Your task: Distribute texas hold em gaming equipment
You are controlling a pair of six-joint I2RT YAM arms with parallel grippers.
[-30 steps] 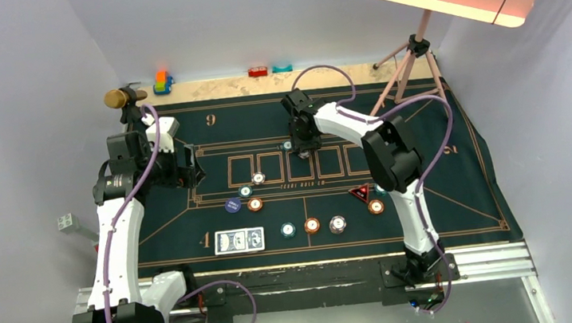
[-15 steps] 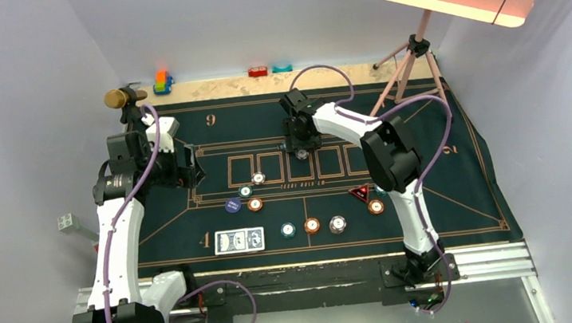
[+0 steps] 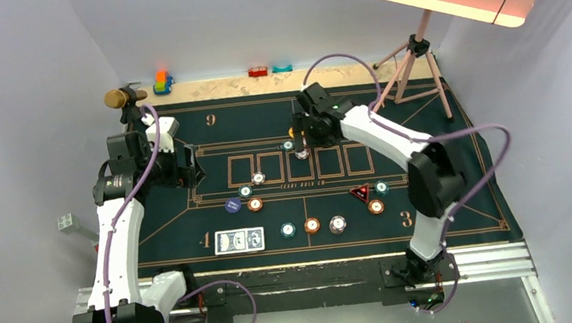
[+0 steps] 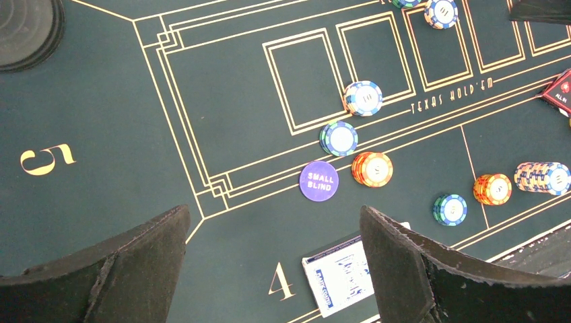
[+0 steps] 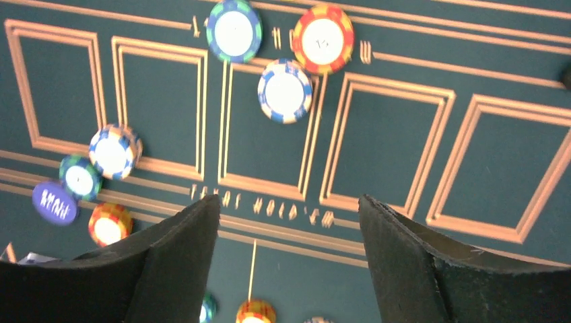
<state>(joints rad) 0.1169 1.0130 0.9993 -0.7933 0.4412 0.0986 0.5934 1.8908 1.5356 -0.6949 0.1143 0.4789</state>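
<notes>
On the green poker mat [image 3: 465, 215], my right gripper [image 3: 302, 138] hovers open and empty over the far side of the card boxes. Beyond its fingertips lie a teal chip [image 5: 233, 30], an orange chip [image 5: 322, 42] and a white-blue chip [image 5: 285, 91]; the teal chip [image 3: 287, 145] also shows from above. My left gripper [image 3: 194, 173] hangs open and empty at the mat's left. Below it I see the purple small-blind disc [image 4: 319, 181], chip stacks [image 4: 372, 168] and the blue-backed cards [image 4: 340, 276]. The cards [image 3: 240, 240] lie by the mark 4. A red-black triangle marker [image 3: 359, 194] sits right of centre.
A gold-headed microphone [image 3: 120, 97] and toy blocks [image 3: 162, 81] stand along the far edge. A tripod stand [image 3: 416, 55] with a lit panel rises at the back right. Chips in a near row [image 3: 312, 225] and by the triangle [image 3: 376, 206] dot the mat.
My right gripper's jaws have spread wider, and that arm's elbow has swung out to the right, the wrist shifting slightly right. The left arm has not moved.
</notes>
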